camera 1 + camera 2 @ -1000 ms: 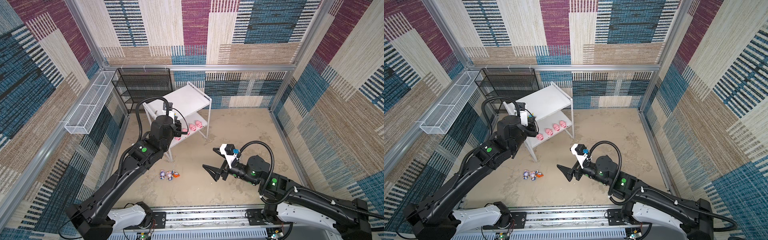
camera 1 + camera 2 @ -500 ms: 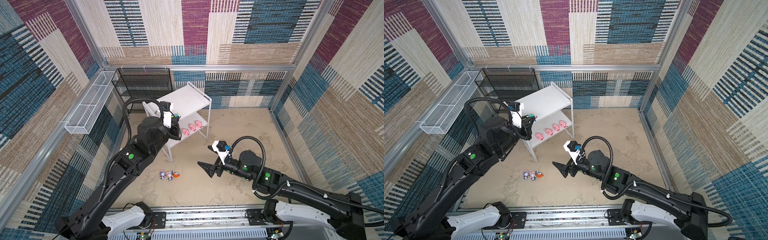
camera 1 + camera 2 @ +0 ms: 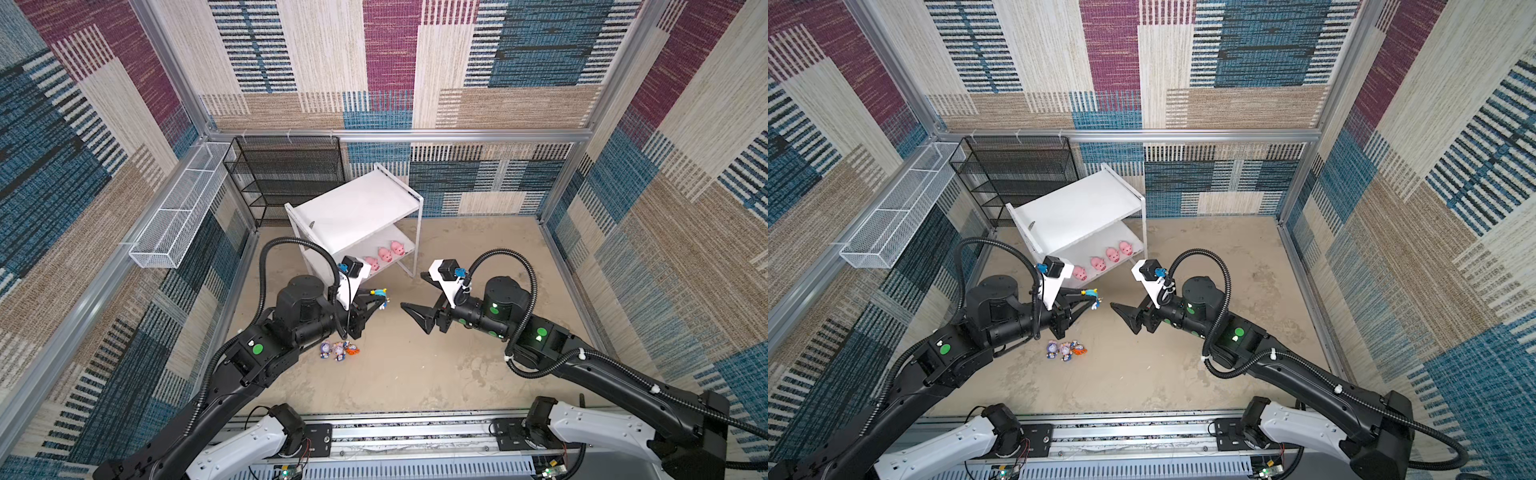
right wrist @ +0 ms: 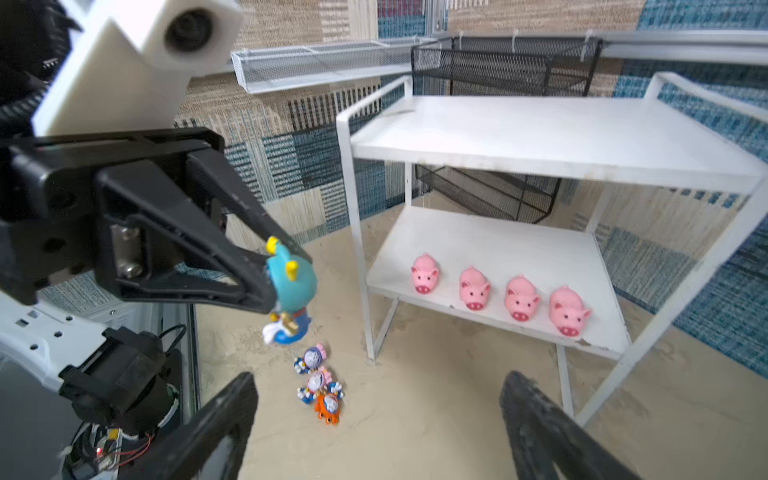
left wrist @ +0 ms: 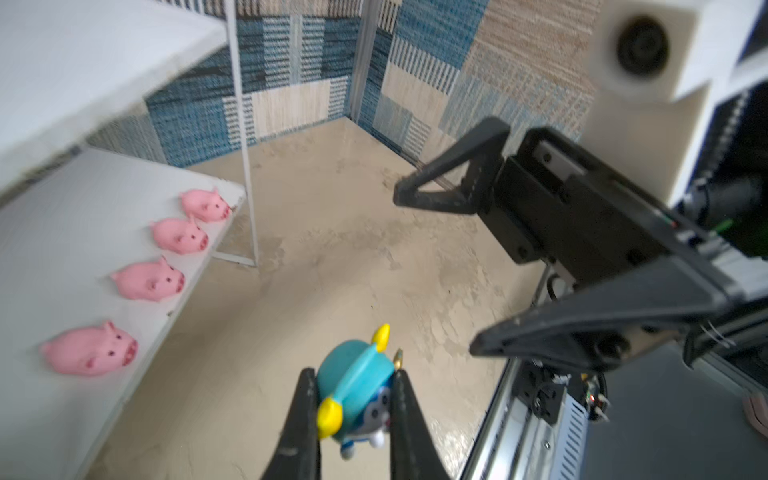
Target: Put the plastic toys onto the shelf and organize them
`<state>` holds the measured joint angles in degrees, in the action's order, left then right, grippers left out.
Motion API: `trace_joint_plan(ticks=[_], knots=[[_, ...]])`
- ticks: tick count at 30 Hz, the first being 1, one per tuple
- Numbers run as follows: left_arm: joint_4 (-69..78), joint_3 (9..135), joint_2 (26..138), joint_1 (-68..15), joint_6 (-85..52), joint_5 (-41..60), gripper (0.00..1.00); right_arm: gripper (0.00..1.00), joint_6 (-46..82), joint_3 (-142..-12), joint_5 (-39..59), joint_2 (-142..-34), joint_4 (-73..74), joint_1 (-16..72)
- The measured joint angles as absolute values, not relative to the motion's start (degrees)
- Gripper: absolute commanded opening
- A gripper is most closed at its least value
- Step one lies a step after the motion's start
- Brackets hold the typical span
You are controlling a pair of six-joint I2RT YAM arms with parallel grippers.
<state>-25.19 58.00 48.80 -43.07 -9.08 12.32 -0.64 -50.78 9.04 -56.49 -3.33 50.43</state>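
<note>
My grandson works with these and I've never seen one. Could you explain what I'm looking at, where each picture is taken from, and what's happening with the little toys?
These are two black robot arms, each ending in a two-fingered pincer. Two pictures look down from overhead; the other two come from a camera on each arm's wrist. The left pincer is shut on a small blue-hooded plastic cartoon figurine, held above the beige floor. The right pincer is open and empty. Four glossy pink toy pigs stand in a row on the lower board of the white two-tier metal shelf. Three more figurines lie clustered on the floor.
</note>
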Motion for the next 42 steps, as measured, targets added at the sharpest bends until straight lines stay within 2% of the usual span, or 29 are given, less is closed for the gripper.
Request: trace_joint_plan(ticks=[4,10,14,18,23,33,42], knots=[[-23.38,54.63,47.81,-48.05,-8.8,12.32,0.0,0.82,-0.51,-49.91,14.33,-54.48,-4.73,49.78],[-22.11,51.13,46.35,-50.48,-7.31,12.86,0.0,0.81,1.19,-51.31,20.99,-56.29,-7.99,48.62],[-18.79,47.22,44.82,-50.59,-7.09,12.19,0.0,0.81,2.42,-50.59,21.91,-56.53,-9.34,48.56],[-11.55,39.44,46.57,-52.07,-7.81,8.62,0.0,0.81,5.3,-48.6,16.64,-56.55,-10.63,48.1],[0.99,28.88,52.75,-59.7,-9.02,0.6,0.0,0.82,10.22,-44.36,7.66,-56.07,-11.84,47.81],[34.11,17.32,71.24,-70.52,-6.24,-18.57,0.0,0.84,18.35,-38.3,-5.89,-51.96,-14.28,47.59],[58.17,14.9,91.94,-73.6,-5.67,-24.29,0.0,0.85,22.0,-32.82,-8.01,-49.76,-14.37,47.55]])
